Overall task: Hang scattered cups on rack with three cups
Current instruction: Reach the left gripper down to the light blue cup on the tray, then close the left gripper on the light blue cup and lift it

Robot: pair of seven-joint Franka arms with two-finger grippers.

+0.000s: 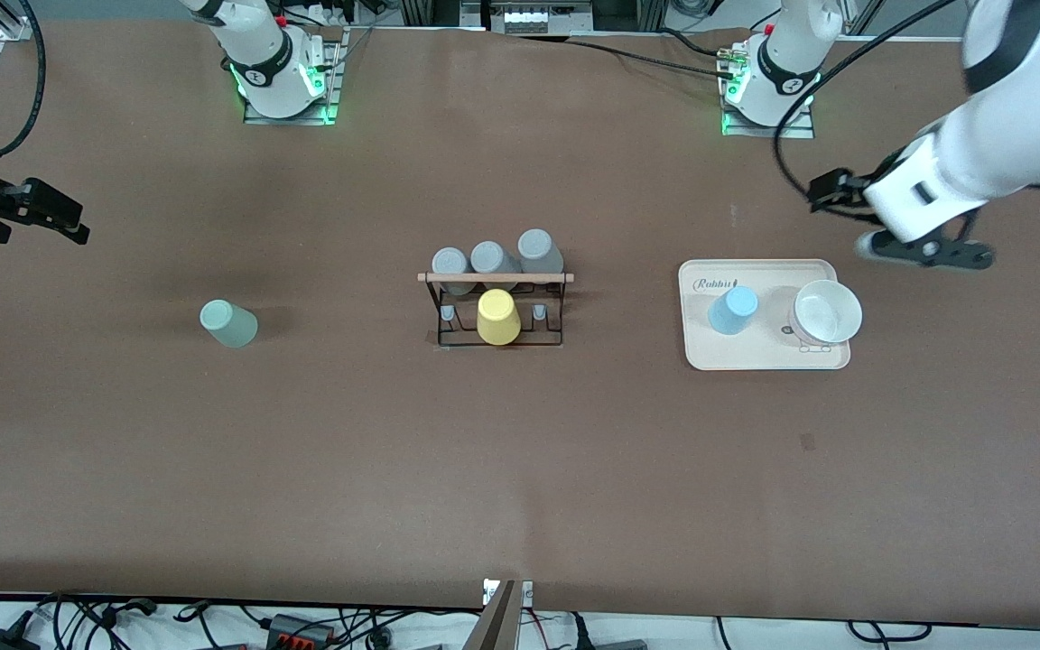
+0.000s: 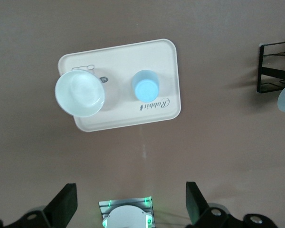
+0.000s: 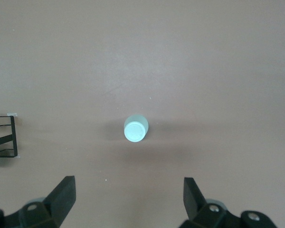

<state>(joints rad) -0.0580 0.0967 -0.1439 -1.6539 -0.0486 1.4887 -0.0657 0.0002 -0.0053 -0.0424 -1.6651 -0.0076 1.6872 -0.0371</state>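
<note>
The pale mint-green cup (image 1: 228,323) stands upside down on the bare table toward the right arm's end; it also shows in the right wrist view (image 3: 136,128). The light blue cup (image 1: 733,310) stands upside down on the cream tray (image 1: 759,357); it also shows in the left wrist view (image 2: 146,88). The black wire rack (image 1: 556,311) with a wooden rod (image 1: 496,277) stands mid-table. My left gripper (image 1: 926,251) (image 2: 130,204) is open and empty over the table beside the tray. My right gripper (image 1: 32,217) (image 3: 128,202) is open and empty over the right arm's end of the table.
The rack holds three grey cups (image 1: 493,257) and a yellow cup (image 1: 497,316). A white bowl (image 1: 827,311) (image 2: 80,93) sits on the tray (image 2: 166,71) beside the blue cup. Part of the rack shows in both wrist views (image 2: 275,66) (image 3: 4,137).
</note>
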